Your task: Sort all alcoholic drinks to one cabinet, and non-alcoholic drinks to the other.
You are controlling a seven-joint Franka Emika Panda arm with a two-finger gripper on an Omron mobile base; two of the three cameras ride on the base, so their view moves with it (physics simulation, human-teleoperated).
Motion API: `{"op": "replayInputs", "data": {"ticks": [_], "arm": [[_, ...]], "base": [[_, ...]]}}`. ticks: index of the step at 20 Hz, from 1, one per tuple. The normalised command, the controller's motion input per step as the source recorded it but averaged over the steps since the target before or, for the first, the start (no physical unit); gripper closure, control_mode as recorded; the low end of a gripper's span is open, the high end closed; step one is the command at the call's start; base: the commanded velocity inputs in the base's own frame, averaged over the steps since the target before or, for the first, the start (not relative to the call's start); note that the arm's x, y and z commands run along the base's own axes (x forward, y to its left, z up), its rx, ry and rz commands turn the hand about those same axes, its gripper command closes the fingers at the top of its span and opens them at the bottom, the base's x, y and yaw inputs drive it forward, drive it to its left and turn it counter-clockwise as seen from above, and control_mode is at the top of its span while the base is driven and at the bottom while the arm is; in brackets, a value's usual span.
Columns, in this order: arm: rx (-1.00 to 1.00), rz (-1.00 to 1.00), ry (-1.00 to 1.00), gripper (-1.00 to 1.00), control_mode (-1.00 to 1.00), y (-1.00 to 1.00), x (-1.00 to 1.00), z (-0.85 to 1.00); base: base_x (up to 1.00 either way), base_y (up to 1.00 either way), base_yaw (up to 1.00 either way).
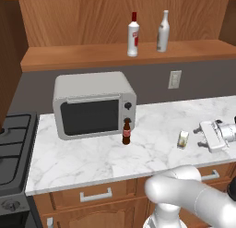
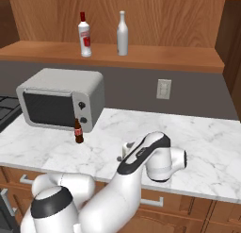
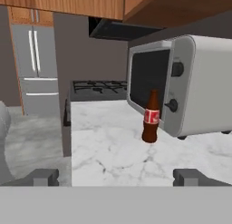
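Two alcoholic drinks stand on the open wooden cabinet shelf [image 1: 83, 56]: a white bottle with red cap [image 1: 133, 35] [image 2: 84, 35] and a plain pale bottle [image 1: 162, 32] [image 2: 122, 34]. The small dark cola bottle [image 1: 126, 131] [image 2: 78, 131] [image 3: 151, 116] stands upright on the marble counter, just in front of the microwave's knob side. A short cream can [image 1: 183, 139] stands on the counter to its right. My gripper [image 1: 201, 135] [image 3: 117, 177] hovers low over the counter just right of the can, pointing left toward the cola bottle, open with nothing between its fingers.
The grey microwave [image 1: 92, 105] [image 2: 59, 100] [image 3: 181, 82] sits at the back left of the counter. A black stove [image 1: 14, 144] [image 3: 97, 87] borders the counter's left end. A wall outlet [image 1: 174, 79] is above the counter. Drawers run below the counter's front edge [image 1: 92, 178].
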Motion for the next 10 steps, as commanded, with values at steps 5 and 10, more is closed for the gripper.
{"op": "replayInputs", "data": {"ticks": [5, 10], "arm": [[0.0, 0.0, 0.0, -1.0, -1.0, 0.0, 0.14, -0.19], [0.0, 0.0, 0.0, -1.0, -1.0, 0.0, 0.21, -0.12]], "base": [[0.0, 0.0, 0.0], [0.0, 0.0, 0.0]]}}
